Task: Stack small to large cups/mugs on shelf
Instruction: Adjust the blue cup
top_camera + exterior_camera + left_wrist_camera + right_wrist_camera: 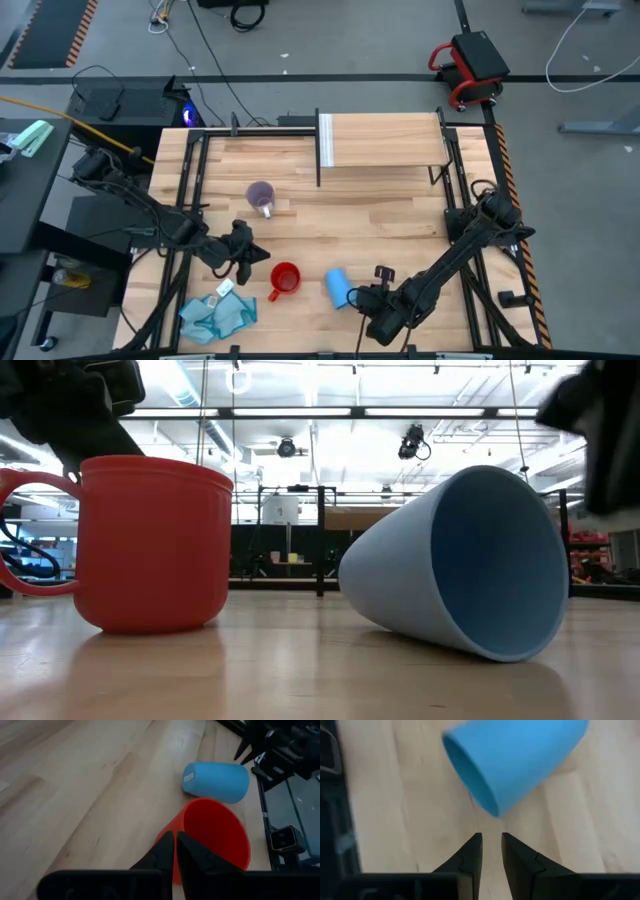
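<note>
My left gripper (175,851) has its fingers pressed together just short of and above the upright red mug (285,279), clear of its rim. Beyond the mug lies the light-blue cup (338,287), tipped on its side. My right gripper (491,851) sits just short of that cup's open mouth, fingers slightly spread, holding nothing. Farther away from both my grippers, the purple-grey mug (262,197) stands upright near the shelf (385,142).
</note>
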Available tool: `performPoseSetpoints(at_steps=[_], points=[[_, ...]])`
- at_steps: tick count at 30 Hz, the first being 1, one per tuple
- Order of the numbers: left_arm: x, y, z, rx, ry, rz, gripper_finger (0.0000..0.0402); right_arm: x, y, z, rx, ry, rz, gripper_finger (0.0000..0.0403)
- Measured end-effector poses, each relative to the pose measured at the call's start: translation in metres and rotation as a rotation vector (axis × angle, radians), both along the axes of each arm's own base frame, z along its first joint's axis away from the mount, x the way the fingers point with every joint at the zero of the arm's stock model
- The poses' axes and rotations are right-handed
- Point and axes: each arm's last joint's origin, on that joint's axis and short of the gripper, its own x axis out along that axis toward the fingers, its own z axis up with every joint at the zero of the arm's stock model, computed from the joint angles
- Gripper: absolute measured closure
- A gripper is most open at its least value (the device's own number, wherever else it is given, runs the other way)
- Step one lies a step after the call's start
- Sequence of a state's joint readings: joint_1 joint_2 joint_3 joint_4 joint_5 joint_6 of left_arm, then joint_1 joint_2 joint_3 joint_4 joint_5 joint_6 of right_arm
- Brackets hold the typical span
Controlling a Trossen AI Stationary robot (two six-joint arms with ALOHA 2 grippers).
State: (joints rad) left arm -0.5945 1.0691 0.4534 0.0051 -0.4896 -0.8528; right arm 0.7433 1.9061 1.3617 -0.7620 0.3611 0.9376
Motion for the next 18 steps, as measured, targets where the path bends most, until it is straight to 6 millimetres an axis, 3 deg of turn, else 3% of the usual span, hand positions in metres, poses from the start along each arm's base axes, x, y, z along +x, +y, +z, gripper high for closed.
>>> performPoseSetpoints(at_steps=[6, 11, 14, 18], points=[[0.0, 0.0, 0.0, 0.003, 0.003, 0.0, 0.0378, -0.008, 0.003, 0.023, 0.005, -0.073, 0.073, 0.0323], [0.0, 0.0, 0.0, 0.006, 0.003, 0.003, 0.0377, -0.006, 0.0, 0.027, 0.009, -0.089, 0.08, 0.0326], [0.0, 0.0, -0.001, 0.011, 0.01, 0.003, 0.0379, -0.005, 0.001, 0.028, -0.095, -0.172, 0.072, 0.033], [0.0, 0.0, -0.005, 0.022, 0.028, 0.003, 0.0377, -0.018, 0.015, 0.02, -0.275, -0.263, 0.098, 0.0332]])
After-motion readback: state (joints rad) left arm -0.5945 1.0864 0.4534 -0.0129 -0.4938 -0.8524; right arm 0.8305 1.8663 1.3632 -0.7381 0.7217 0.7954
